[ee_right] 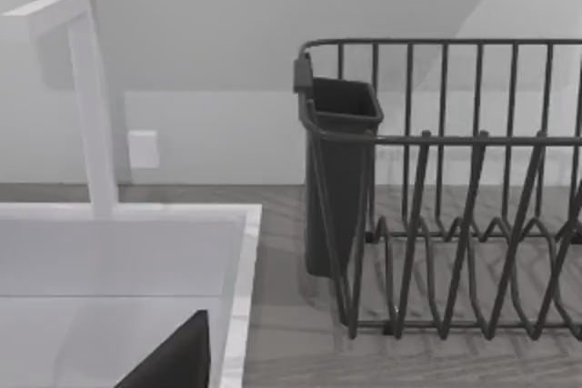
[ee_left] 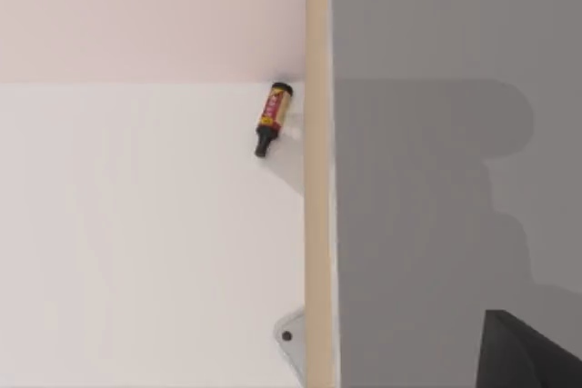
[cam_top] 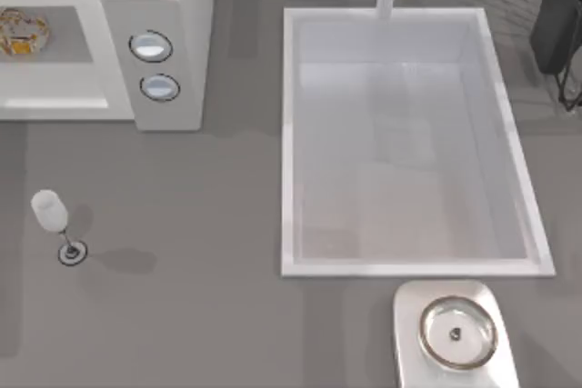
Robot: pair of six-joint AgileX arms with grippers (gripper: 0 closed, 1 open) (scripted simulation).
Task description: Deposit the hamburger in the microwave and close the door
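The white microwave [cam_top: 173,6] stands at the table's back left, its two round dials [cam_top: 150,45] stacked on the side panel. The hamburger [cam_top: 20,32], cream with orange and yellow patches, lies on the grey floor inside the microwave's white frame. I cannot tell whether the door's pale glass covers it. A dark part of my left gripper [ee_left: 527,352] shows in the left wrist view, over the grey tabletop near the table's wooden edge [ee_left: 318,170]. In the right wrist view, a dark part of my right gripper [ee_right: 173,361] hangs over the sink's corner.
A clear wine glass [cam_top: 50,211] stands front left. The white sink [cam_top: 289,143] with its faucet [ee_right: 91,106] takes the middle right. A dark dish rack [ee_right: 455,188] stands at the back right, a white stand with a metal ring [cam_top: 455,332] at the front. A bottle [ee_left: 273,120] lies on the floor.
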